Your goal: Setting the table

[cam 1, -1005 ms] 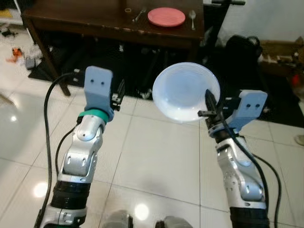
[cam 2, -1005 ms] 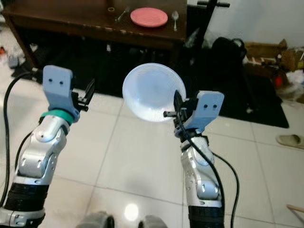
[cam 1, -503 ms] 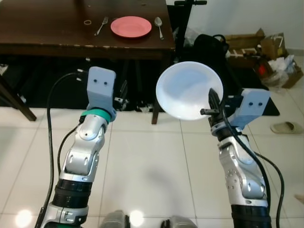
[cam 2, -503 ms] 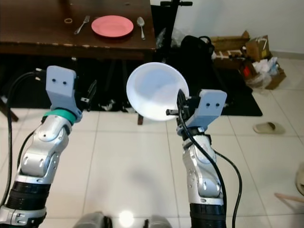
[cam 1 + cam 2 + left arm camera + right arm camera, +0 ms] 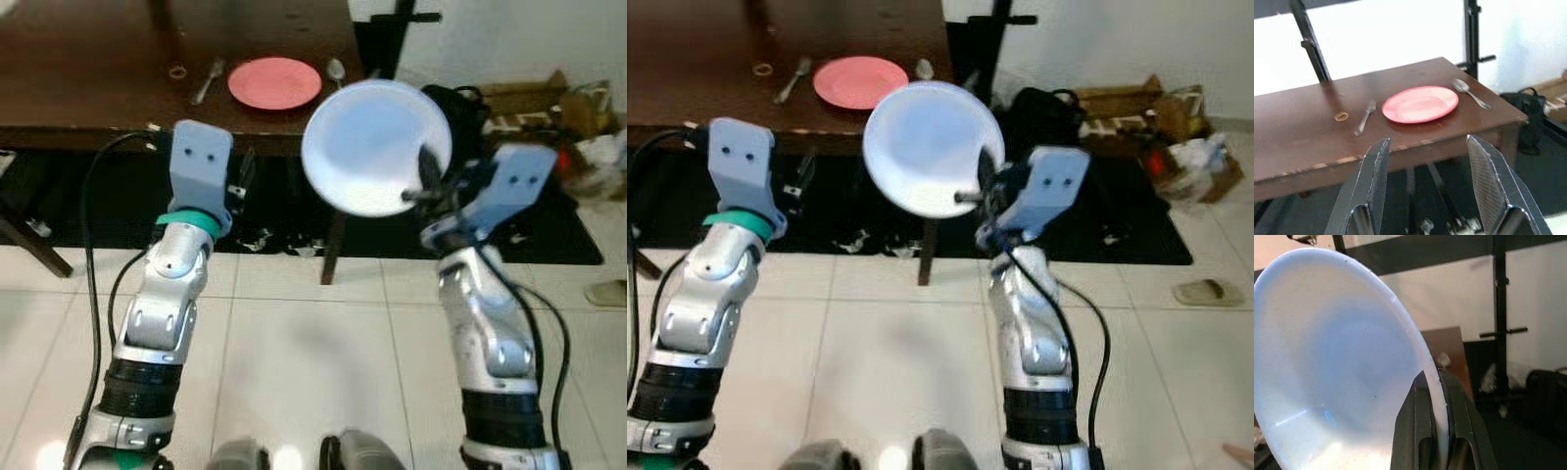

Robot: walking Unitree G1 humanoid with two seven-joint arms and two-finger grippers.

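My right gripper (image 5: 423, 179) is shut on the rim of a pale blue bowl (image 5: 374, 145), held up on edge in front of the table's near right corner. In the right wrist view the bowl (image 5: 1337, 367) has its rim pinched between the two fingers (image 5: 1415, 431). My left gripper (image 5: 1427, 191) stands open with nothing between its fingers, raised before the dark wooden table (image 5: 108, 69). On the table lie a pink plate (image 5: 274, 82), a fork (image 5: 207, 81) to its left, a spoon (image 5: 1469, 92) to its right and a small ring (image 5: 176, 71).
Black table legs (image 5: 24, 235) and clutter stand in the shade under the table. A black bag (image 5: 1048, 103), cardboard boxes (image 5: 1171, 103) and a sandal (image 5: 1205, 292) lie on the floor to the right. White tiles (image 5: 294, 352) stretch in front of me.
The whole view has shifted as I came closer to the table. My right gripper has lifted the bowl higher, so it now overlaps the table's right corner.
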